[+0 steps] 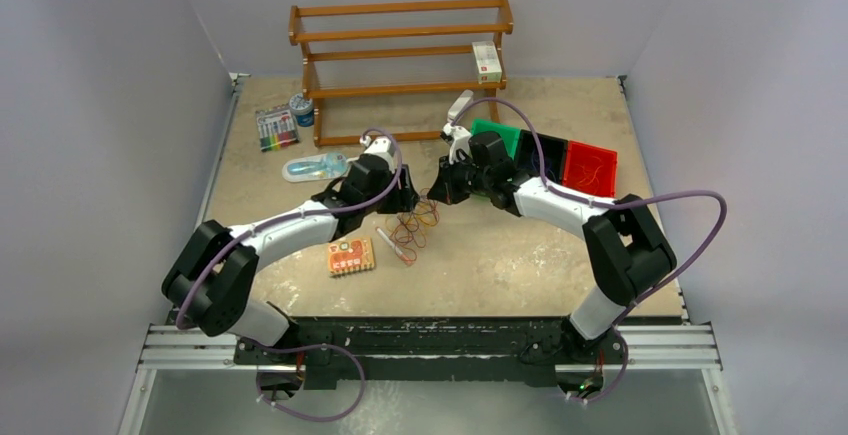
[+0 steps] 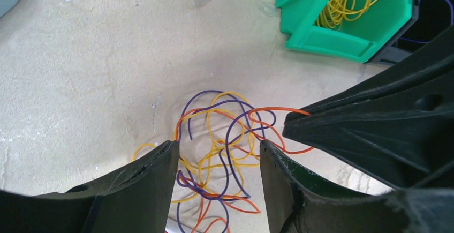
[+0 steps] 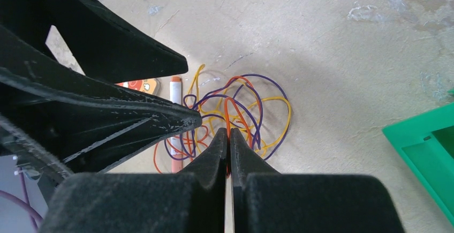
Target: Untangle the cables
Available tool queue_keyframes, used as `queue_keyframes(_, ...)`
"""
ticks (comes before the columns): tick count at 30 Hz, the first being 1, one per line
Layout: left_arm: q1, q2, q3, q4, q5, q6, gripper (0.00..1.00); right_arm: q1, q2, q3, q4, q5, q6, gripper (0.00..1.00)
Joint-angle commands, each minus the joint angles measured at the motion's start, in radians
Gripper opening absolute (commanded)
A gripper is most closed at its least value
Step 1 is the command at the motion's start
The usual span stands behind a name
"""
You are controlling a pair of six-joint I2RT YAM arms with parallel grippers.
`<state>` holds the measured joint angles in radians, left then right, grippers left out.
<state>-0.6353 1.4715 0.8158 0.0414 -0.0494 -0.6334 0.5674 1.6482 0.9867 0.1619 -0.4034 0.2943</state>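
On the tabletop (image 1: 500,255), pinching an orange strand (image 3: 227,107) of the cables (image 3: 257,115) with right end effector (image 3: 229,136), left end effector (image 2: 218,146) spread; next, probably a gentle pull.

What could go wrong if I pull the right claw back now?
1. The right claw is shut on an orange cable that loops through the yellow and purple cables; pulling may drag the whole lot or tighten it.
2. The left claw stands open astride the cables, close to the right one; they could bump.
3. The marker lies at the cables' edge and could be swept along.
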Motion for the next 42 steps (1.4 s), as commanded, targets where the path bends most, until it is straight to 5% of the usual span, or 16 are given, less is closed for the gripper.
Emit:
queue_keyframes(1,0.0,0.016,-0.016,0.068,0.001,0.002,0.54,0.004,-0.019,0.014,0.016,0.002,-0.007,0.0)
queue_keyframes(9,0.0,0.092,-0.012,0.141,0.069,-0.013,0.38,0.004,-0.026,0.025,0.01,0.013,-0.006,0.0)
queue_keyframes(17,0.0,0.08,0.019,0.076,-0.061,-0.005,0.0,0.004,-0.117,0.031,-0.037,0.098,-0.021,0.0)
queue_keyframes(26,0.011,0.042,0.038,-0.041,-0.275,0.003,0.0,0.002,-0.333,0.037,-0.061,0.401,-0.038,0.0)
queue_keyframes(42,0.011,0.17,0.002,0.01,-0.27,-0.05,0.0,0.002,-0.585,0.307,-0.099,0.524,-0.246,0.0)
